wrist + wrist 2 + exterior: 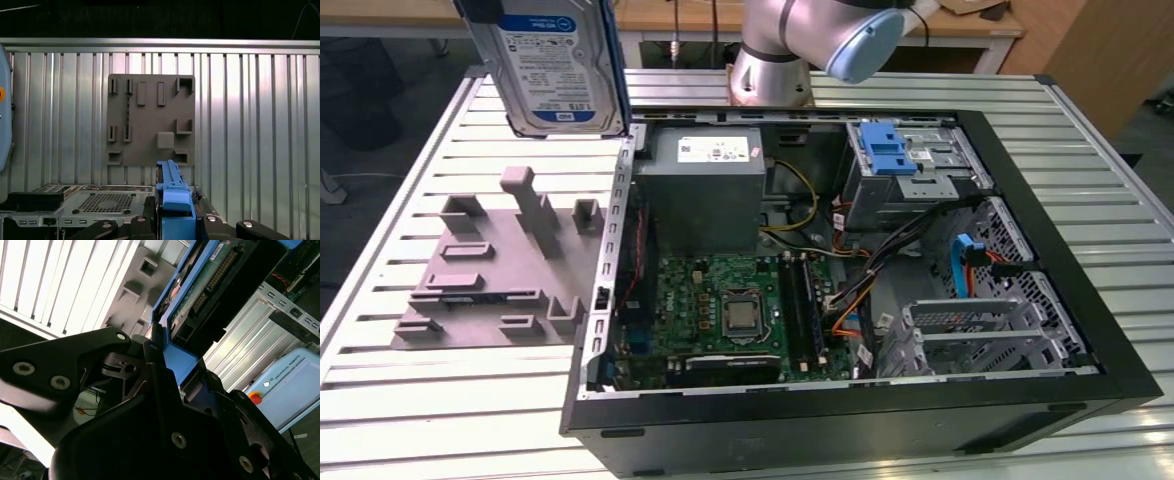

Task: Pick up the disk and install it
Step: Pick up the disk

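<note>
The disk (554, 65), a silver drive with a white-and-blue label in a blue bracket, hangs upright in the air at the exterior view's top left. It is above the table, just beyond the open computer case's (1014, 180) far left corner. In both wrist views my gripper (175, 360) (172, 215) is shut on the disk's blue bracket (171, 182). The disk's green circuit-board side (210, 275) stretches away from the black fingers (150, 347).
A grey fixture plate (494, 270) (150, 120) with raised blocks lies on the slatted metal table left of the case. Inside the case are a grey power-supply box (707, 180), a motherboard (734, 310), and a drive cage with a blue latch (894, 155).
</note>
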Controlling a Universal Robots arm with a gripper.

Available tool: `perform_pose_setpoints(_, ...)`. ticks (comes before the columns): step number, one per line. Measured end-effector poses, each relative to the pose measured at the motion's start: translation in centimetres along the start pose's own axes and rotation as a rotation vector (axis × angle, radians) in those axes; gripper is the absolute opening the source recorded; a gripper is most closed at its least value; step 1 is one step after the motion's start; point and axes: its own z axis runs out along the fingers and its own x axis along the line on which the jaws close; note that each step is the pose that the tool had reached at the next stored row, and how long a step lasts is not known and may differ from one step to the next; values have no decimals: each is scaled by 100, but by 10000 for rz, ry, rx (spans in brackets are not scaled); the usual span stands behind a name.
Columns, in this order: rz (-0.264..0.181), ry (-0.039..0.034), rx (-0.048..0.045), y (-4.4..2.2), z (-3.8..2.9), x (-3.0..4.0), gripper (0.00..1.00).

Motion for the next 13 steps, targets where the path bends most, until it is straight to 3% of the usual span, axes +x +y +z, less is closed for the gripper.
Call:
perform_pose_setpoints(6,0,0,0,-78,-2,-1,36)
perform_pose_setpoints(13,-2,0,0,-89,-2,-1,36)
